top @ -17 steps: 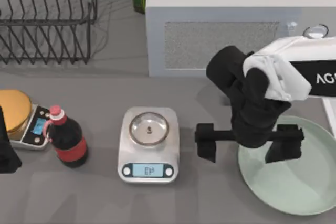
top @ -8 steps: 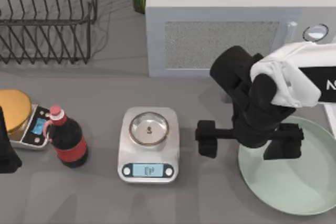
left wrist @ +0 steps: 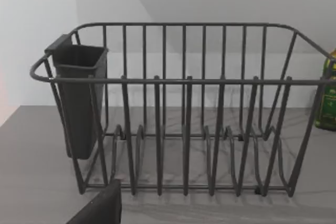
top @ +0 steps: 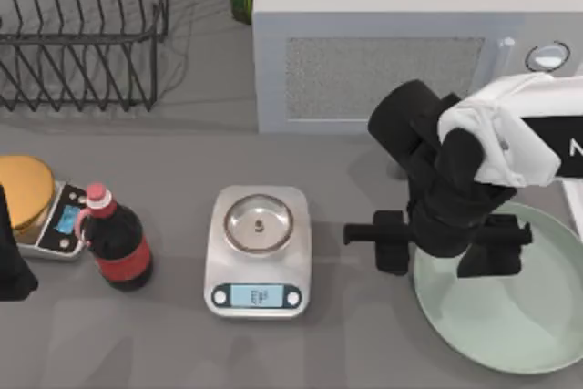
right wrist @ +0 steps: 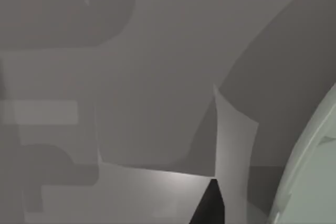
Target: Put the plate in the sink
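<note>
My right gripper [top: 446, 248] hangs spread-fingered astride the plate [top: 510, 316] rim at the counter's [top: 182, 343] right; I should settle squarely before clamping. Left arm parked.

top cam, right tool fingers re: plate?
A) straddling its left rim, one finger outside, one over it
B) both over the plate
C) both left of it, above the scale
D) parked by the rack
A: in the top view the right tool sits over the left rim of the plate, with one finger over the grey counter outside it and the other above the plate.
</note>
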Tool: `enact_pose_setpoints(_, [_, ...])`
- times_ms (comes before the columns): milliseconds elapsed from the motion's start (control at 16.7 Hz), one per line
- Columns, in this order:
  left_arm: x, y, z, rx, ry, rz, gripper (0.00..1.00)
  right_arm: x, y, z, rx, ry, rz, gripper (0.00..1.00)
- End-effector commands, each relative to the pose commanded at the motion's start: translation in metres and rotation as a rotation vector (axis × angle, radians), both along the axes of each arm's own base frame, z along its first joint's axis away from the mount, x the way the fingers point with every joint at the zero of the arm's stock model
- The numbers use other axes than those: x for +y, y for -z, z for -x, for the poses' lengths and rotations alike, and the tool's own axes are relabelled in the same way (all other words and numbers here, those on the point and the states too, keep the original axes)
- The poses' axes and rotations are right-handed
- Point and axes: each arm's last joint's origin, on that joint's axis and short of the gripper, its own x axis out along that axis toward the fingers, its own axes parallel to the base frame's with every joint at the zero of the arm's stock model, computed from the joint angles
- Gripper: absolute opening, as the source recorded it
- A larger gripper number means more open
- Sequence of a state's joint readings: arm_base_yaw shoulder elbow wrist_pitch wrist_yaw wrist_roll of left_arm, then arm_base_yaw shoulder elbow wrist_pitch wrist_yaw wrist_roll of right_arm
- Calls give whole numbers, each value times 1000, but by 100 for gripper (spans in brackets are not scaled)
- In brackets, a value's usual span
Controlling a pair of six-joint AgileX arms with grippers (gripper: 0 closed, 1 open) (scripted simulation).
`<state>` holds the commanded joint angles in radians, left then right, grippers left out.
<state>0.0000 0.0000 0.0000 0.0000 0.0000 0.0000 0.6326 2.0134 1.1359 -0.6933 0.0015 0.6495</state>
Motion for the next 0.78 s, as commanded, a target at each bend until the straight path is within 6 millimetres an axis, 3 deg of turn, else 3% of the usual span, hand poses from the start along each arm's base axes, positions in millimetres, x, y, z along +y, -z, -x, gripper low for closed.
enact_pose_setpoints(180, [0,0,0,0,0,0,100,0,0,0,0,0,0,2])
enact_pose_setpoints(240, [0,0,0,0,0,0,100,0,0,0,0,0,0,0])
enact_pose_setpoints(660, [0,0,0,0,0,0,100,0,0,0,0,0,0,0])
enact_pose_setpoints(720, [0,0,0,0,0,0,100,-6,-34,-2,-89,7,-36,0])
enact_pose_setpoints(780, [0,0,0,0,0,0,100,-6,-34,-2,-89,7,-35,0])
